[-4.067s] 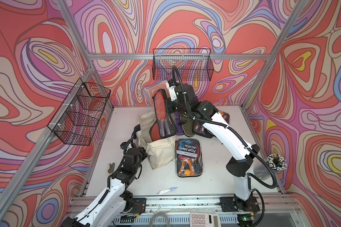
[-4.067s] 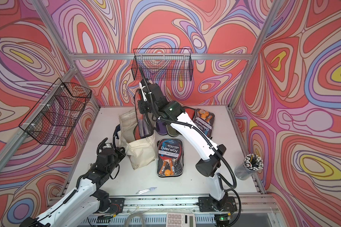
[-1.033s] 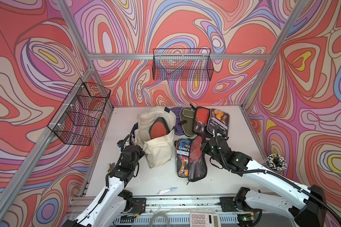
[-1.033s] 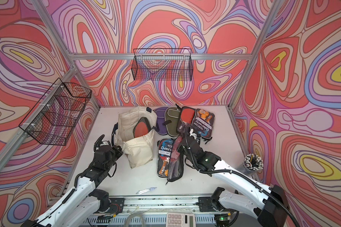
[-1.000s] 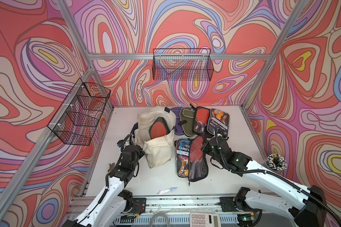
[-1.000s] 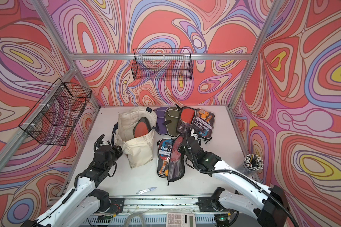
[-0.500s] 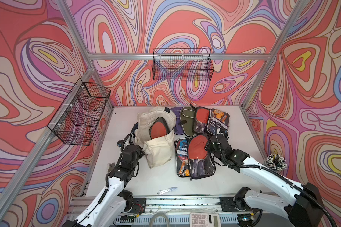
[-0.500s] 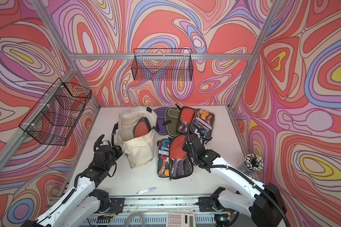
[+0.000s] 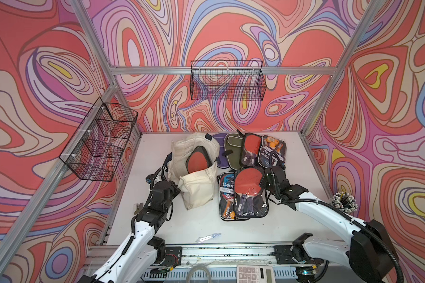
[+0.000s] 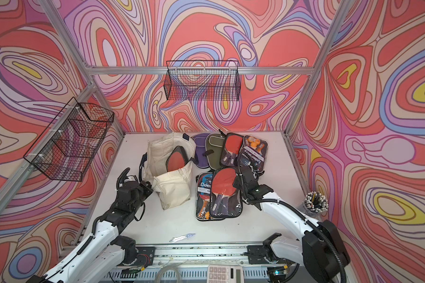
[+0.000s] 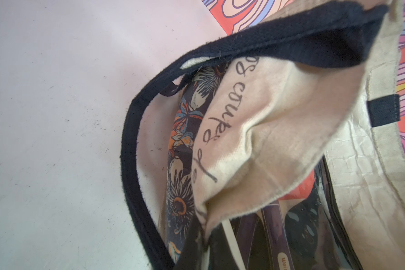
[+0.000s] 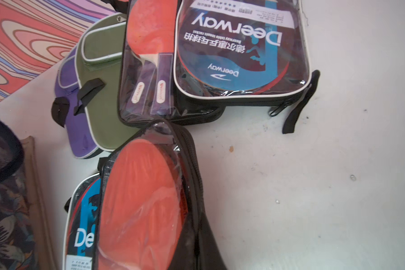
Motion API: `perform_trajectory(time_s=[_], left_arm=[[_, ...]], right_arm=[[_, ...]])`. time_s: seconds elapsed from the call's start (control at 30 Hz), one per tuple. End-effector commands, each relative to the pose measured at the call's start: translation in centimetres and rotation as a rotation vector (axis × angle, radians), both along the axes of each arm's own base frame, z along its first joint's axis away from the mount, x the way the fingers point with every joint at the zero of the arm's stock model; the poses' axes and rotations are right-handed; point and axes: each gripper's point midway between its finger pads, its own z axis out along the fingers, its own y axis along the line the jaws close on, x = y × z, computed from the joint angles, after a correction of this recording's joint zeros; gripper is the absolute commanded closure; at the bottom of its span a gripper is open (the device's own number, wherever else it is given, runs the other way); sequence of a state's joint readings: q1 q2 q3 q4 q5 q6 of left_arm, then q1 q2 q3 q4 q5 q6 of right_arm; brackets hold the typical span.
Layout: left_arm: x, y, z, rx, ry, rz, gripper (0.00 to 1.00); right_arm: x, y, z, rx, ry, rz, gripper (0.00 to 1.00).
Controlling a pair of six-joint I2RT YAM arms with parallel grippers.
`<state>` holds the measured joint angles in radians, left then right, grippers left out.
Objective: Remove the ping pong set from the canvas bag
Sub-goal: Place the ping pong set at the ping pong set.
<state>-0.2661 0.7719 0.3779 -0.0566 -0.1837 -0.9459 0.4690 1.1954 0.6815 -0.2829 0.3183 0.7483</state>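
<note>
- The canvas bag (image 9: 196,188) lies slumped and folded left of centre on the table (image 9: 182,225), its mouth open. The soft body has no stiffness of its own.
- The left gripper (image 9: 176,188) is at the bag's near edge, jaws pressed together. Its fingertips show at the bottom of the left wrist view. The rim fabric and navy strap (image 11: 136,131) fill that view, so I judge it pinches the rim, anchoring the bag and keeping the mouth open.
- The ping pong set (image 9: 248,188), a clear zip case showing a red paddle, is outside the bag. It is held tilted over a Deerway set (image 9: 226,190) just right of the bag.
- The right gripper (image 9: 265,177) has its jaws pressed together on that case's far zip edge, the thin rim being the easiest purchase. Judged: the case is not yet set down or released.
- A second red-paddle case (image 9: 198,161) stands half out of the bag's mouth, so emptying looks incomplete.
- A purple cover (image 9: 219,147), a green cover (image 9: 232,149) and two more clear cases (image 9: 250,149) overlap along the back, apparently a deposit row kept clear of the bag.
</note>
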Motion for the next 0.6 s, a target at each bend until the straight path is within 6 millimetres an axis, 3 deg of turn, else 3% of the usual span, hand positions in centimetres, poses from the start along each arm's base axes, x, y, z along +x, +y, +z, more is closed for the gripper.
perform_trajectory(time_s=[0.0,0.57], left_arm=[[-0.4,1.1,-0.4,0.031,0.022,0.04,1.0],[-0.6,1.3,-0.7,0.028,0.024,0.051,1.0]], right_arm=[[0.6,0.0,-0.3,-0.003,-0.012,0.008,1.0],[-0.8,-1.2,-5.3,-0.059,0.136,-0.005,1.0]])
